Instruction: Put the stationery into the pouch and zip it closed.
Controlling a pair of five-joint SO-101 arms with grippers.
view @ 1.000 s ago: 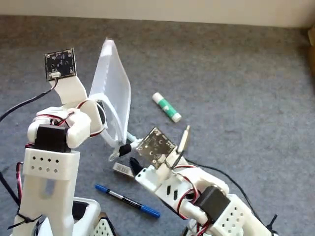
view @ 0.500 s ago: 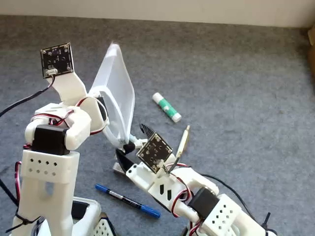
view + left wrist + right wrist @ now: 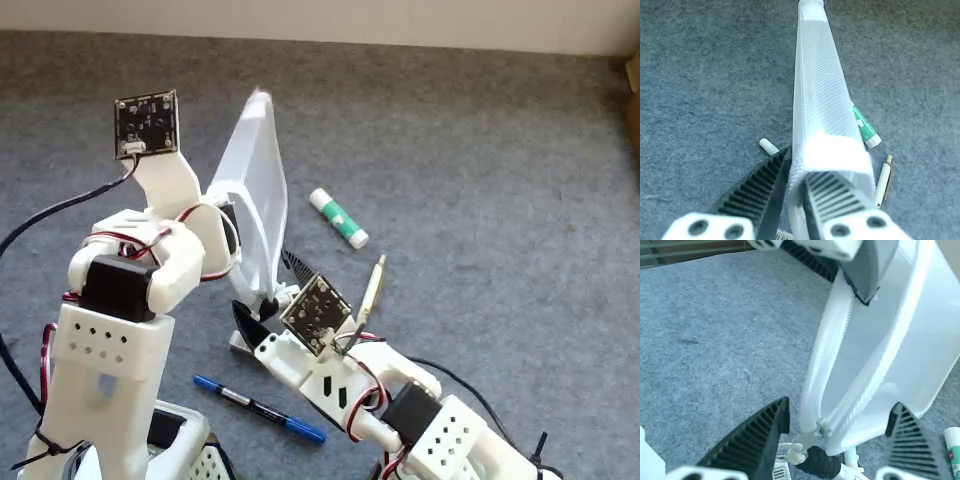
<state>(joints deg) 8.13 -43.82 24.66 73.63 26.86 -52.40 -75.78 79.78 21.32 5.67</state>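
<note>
Firmly, left hand [image 3: 796, 165] clamps the pouch [image 3: 820, 90]; right hand [image 3: 840, 410] gapes around its zipper pull [image 3: 820, 464].

White printed arms [image 3: 105, 350] carry black servos [image 3: 115, 287], red wires [image 3: 130, 238] and square camera boards [image 3: 147, 122].

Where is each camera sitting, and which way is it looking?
High view: above the table, off the arms, looking down; the left arm and right arm show, the pouch held up between them.
Left wrist view: on the left arm's wrist, looking along the left tool, which is clamped on the pouch.
Right wrist view: on the right arm's wrist, looking past the open right tool at the pouch's zipper.
Shared: the high and left wrist views both show the glue stick and the beige pen.
</note>
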